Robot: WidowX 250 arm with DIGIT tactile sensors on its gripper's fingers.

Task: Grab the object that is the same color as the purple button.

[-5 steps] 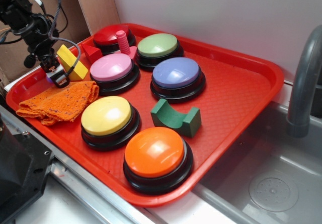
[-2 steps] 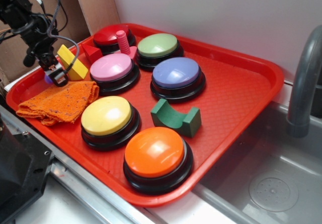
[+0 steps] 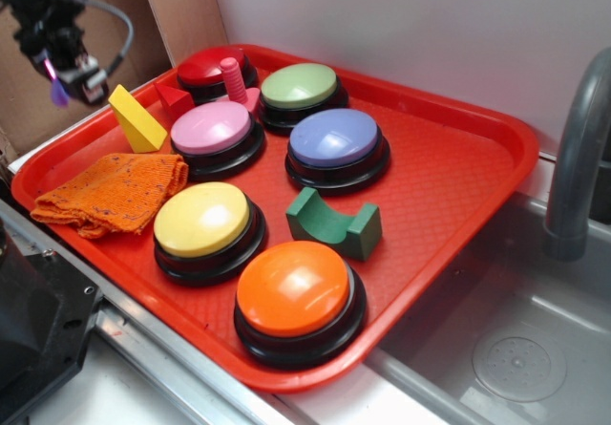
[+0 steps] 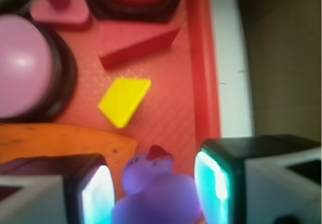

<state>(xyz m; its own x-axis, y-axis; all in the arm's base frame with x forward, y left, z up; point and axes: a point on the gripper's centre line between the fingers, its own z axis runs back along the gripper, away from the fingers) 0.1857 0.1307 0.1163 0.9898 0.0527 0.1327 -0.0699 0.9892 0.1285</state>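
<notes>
At the upper left of the exterior frame the pincer (image 3: 59,86) hangs above the red tray (image 3: 458,172), clenched on the small purple toy (image 4: 153,191); in the wrist view the toy sits between the two pads (image 4: 95,196), which press its sides. Below lie one yellow wedge block (image 3: 136,119), one orange cloth (image 3: 115,191) and one red triangular block (image 3: 173,98). Six buttons stand on the tray, the purple button (image 3: 334,138) at centre, with one green arch block (image 3: 334,223) and one pink peg (image 3: 234,81).

Black arm (image 3: 43,5), looping cable (image 3: 119,29), black-and-white hand (image 4: 153,189)
</notes>
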